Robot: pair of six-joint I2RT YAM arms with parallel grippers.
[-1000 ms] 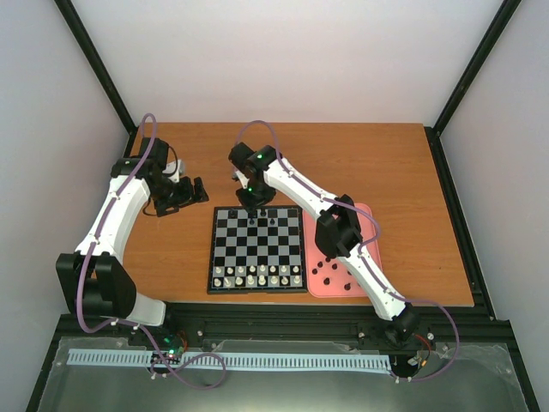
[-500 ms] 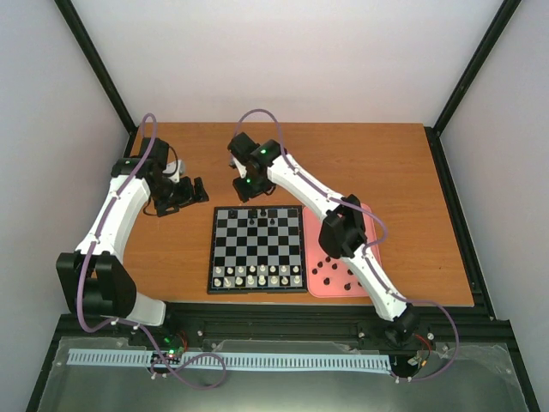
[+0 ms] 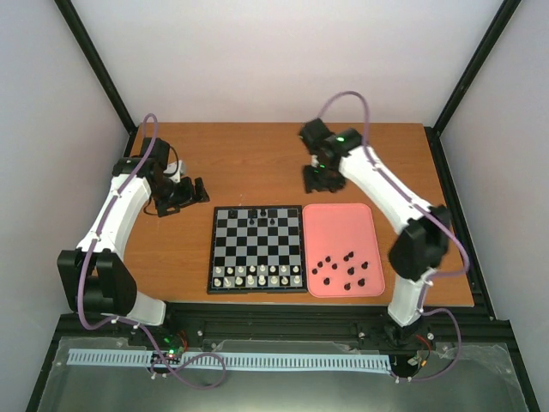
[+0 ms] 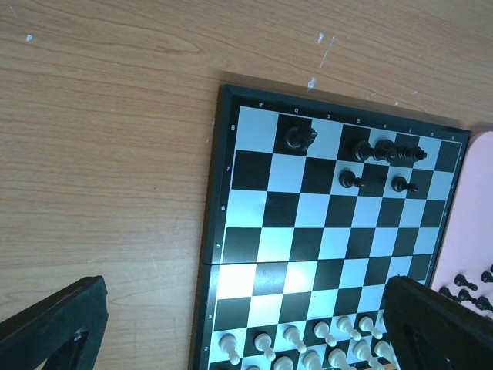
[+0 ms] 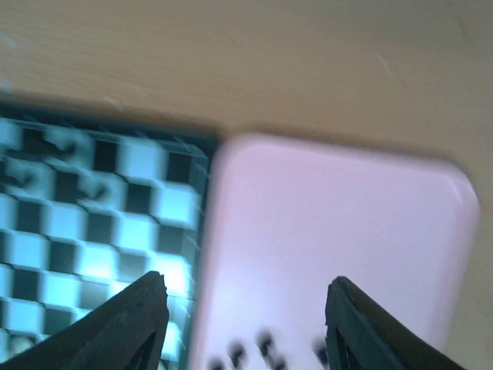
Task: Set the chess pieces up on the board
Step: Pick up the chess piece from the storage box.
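Closest to the arms, the white pieces [image 3: 257, 276] stand in rows on the near side of the chessboard [image 3: 257, 245]. The pink tray [image 3: 343, 225] lies just beside the board on the right. The loose black pieces [image 3: 346, 269] sit in a little bunch in the near half of the tray, and its far half is bare.

Farther away, only a few placed pieces [image 4: 352, 180] stand on the far side of the board. Some are packed close together in the back row. So I think most of the black side is not done yet.

Past the board on the left, the left claw [image 3: 184, 194] sits over the bench [image 3: 386, 163]. It is spread wide and holds nothing. On the right, the right claw [image 3: 314, 178] hangs over the bench just past the far edge of the tray. Its fingers [image 5: 131, 327] are apart and nothing is between them.

The step now looks like fetching the next black piece from the tray. To do it well, the right claw should:

- pick a piece at the edge of the bunch
- come straight down over it, with the gap small enough not to bump the others
- pinch it gently and lift it straight up
- set it down in the middle of a free square in the far rows, away from the crowded ones
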